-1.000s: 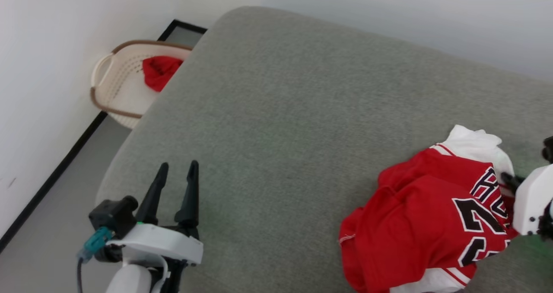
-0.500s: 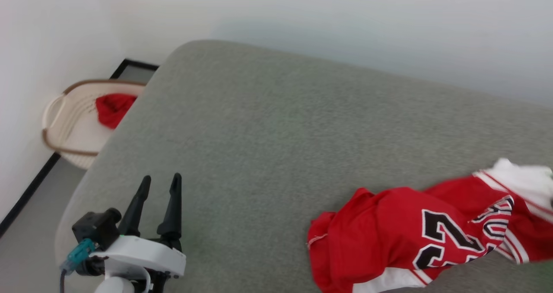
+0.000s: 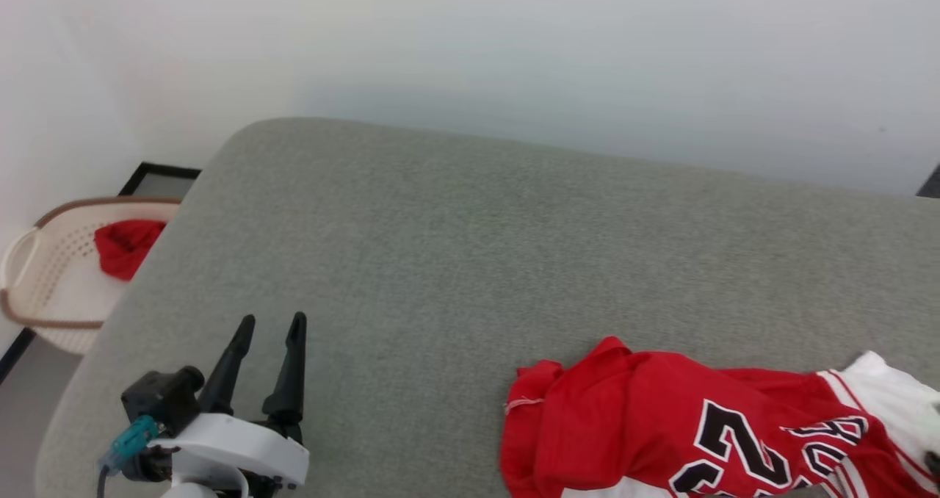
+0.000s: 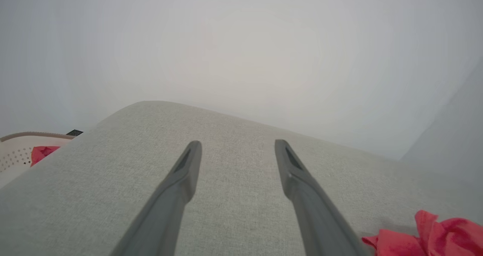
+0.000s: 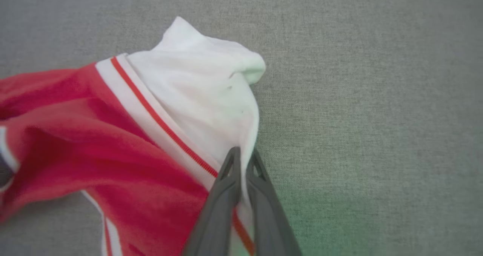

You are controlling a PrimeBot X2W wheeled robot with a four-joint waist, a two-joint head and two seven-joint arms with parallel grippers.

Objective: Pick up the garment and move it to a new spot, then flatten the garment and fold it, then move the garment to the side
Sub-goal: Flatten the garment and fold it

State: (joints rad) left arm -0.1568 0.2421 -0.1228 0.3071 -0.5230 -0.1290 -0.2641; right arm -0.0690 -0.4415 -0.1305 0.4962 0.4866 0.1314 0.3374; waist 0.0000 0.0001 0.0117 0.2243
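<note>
**Head view.** Saw a grey cushion (image 3: 470, 248) stretching across, with a pale wall (image 3: 514, 57) behind its far edge. Found the jersey (image 3: 661, 424) crumpled along the near edge, in the right half. It lay as bunched red cloth with the black, white-edged 23 face up and a white panel trailing off to the right. Spotted the left gripper (image 3: 272, 320) over the near left part of the cushion, released, with nothing between the fingers, well apart from the jersey. Noted a cream basket (image 3: 55, 252) down past the left edge, with a red cloth (image 3: 125, 244) lying in it.

**Left wrist view.** Looked along the left gripper (image 4: 237, 144), parted wide over bare cushion (image 4: 94, 195) and gripping nothing. Caught a red fold of the jersey (image 4: 445, 235) in the lower right of the frame. Glimpsed the basket (image 4: 15, 150) and its cloth (image 4: 41, 153) beyond the cushion's left edge.

**Right wrist view.** Found the right gripper (image 5: 244, 152) clenched on the jersey (image 5: 113, 142), tips pressed together with the edge of the white panel pinched between them, just beside the red-and-white striped trim. Saw the red part, blurred, spreading away to the left of the frame across the cushion (image 5: 377, 97).
</note>
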